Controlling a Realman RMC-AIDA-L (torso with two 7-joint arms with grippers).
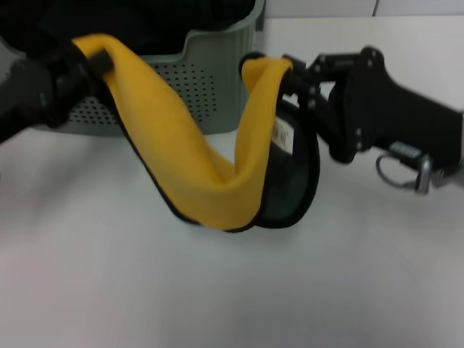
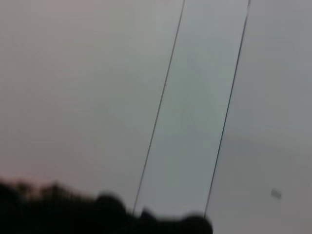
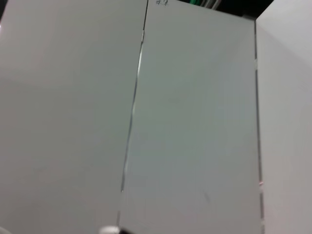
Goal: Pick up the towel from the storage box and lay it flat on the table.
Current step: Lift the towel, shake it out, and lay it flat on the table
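I've got the towel (image 1: 196, 156) strung between both arms in head view, yellow face toward me, sagging in a deep U. Its lowest fold sits at or just above the surface (image 1: 232, 290); can't tell if it touches. Left pincer (image 1: 98, 59) is clenched on one top corner, right pincer (image 1: 284, 74) clenched on the other. Dark face w/ black edging shows on the right half, and a small white care tag (image 1: 282, 135) hangs there; print too small to read. Storage box (image 1: 203, 80) stands just behind the towel, perforated wall facing me, dark cloth inside. Wrist views show only pale panels w/ seams; faint scribble at one panel's edge, illegible.
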